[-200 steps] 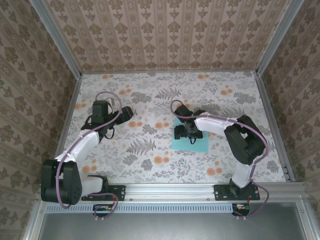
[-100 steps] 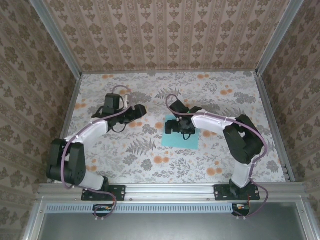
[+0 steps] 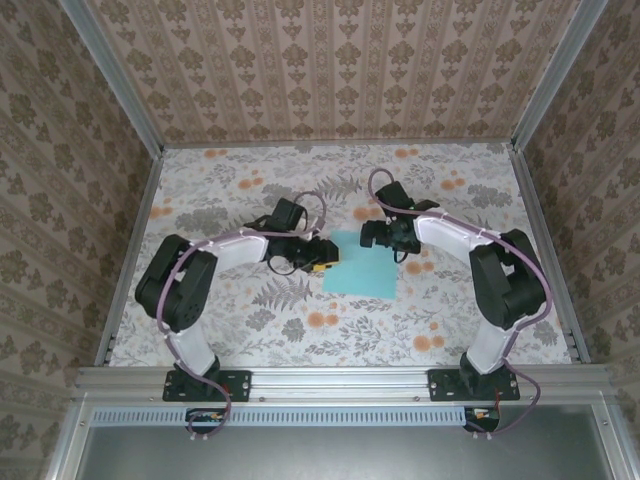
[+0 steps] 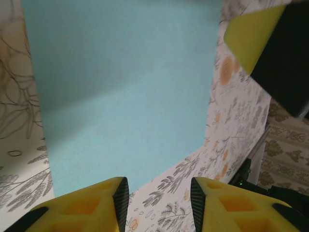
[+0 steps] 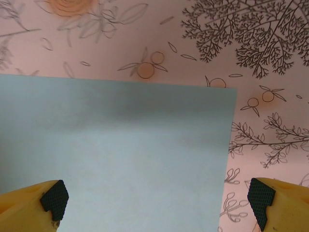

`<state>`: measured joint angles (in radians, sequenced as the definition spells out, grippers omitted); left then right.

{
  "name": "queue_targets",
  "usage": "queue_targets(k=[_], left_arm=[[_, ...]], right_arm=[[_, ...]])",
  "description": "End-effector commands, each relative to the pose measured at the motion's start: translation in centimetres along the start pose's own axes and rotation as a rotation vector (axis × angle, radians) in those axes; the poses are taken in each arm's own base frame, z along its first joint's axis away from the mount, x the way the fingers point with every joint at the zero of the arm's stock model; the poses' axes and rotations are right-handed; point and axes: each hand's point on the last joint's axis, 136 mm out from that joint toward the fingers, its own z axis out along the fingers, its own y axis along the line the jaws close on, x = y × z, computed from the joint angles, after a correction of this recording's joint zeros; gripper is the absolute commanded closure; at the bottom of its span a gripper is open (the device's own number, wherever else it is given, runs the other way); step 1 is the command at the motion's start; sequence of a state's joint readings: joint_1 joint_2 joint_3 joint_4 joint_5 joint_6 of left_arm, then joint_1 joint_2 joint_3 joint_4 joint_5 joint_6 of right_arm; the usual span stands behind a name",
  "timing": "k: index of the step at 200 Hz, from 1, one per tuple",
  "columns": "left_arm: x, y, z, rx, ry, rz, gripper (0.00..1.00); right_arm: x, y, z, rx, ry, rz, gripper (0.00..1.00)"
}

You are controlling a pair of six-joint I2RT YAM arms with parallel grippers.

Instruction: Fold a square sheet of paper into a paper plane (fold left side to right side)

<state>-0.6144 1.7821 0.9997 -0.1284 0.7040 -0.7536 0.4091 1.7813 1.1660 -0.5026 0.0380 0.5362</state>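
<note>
square sheet of paper (image 3: 362, 268) flat on the table (image 3: 250, 330), centre. left gripper (image 4: 157, 193) at its left edge, jaws partly apart, gripping nothing. right gripper (image 5: 157, 199) at its far edge, jaws wide (straddling it). sheet: plain light turquoise, unfolded.

Floral table (image 3: 250, 320); flat square sheet of paper (image 3: 362, 268)

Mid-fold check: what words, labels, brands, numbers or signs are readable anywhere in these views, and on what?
No text can be read in any view.
The square sheet of paper: plain light turquoise, no print.
The table: floral pattern, no lettering.
The walls: ornamental wallpaper, no lettering.
</note>
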Motion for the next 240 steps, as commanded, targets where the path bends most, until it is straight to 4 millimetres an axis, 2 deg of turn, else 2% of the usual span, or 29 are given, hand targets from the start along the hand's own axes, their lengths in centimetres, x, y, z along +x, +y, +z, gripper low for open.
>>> queue_targets(k=[1,57,105,135,196,219,240], left_arm=[[0.3,-0.5,0.9,0.004,0.032,-0.025,0.61],[1.2,1.7,2.4,-0.061,0.072,-0.059,0.67],[1.9,4.0,3.3,-0.13,0.096,-0.081,0.74],[2.0,5.2,3.6,-0.174,0.099,-0.083,0.75],[2.0,5.5,4.0,-0.188,0.102,-0.081,0.76],[1.6,5.2,3.9,-0.182,0.09,-0.074,0.77],[1.1,4.6,3.7,-0.164,0.074,-0.062,0.77]], right_arm=[[-0.5,-0.2,1.2,0.029,0.011,-0.028,0.01],[0.0,-0.2,2.8,0.039,0.049,-0.028,0.0],[2.0,0.3,3.2,0.016,0.106,-0.039,0.0],[3.3,1.1,3.1,-0.011,0.136,-0.047,0.01],[5.6,3.2,1.9,-0.052,0.163,-0.077,0.04],[6.2,3.8,1.4,-0.075,0.172,-0.086,0.11],[6.8,3.8,1.1,-0.08,0.193,-0.096,0.21]])
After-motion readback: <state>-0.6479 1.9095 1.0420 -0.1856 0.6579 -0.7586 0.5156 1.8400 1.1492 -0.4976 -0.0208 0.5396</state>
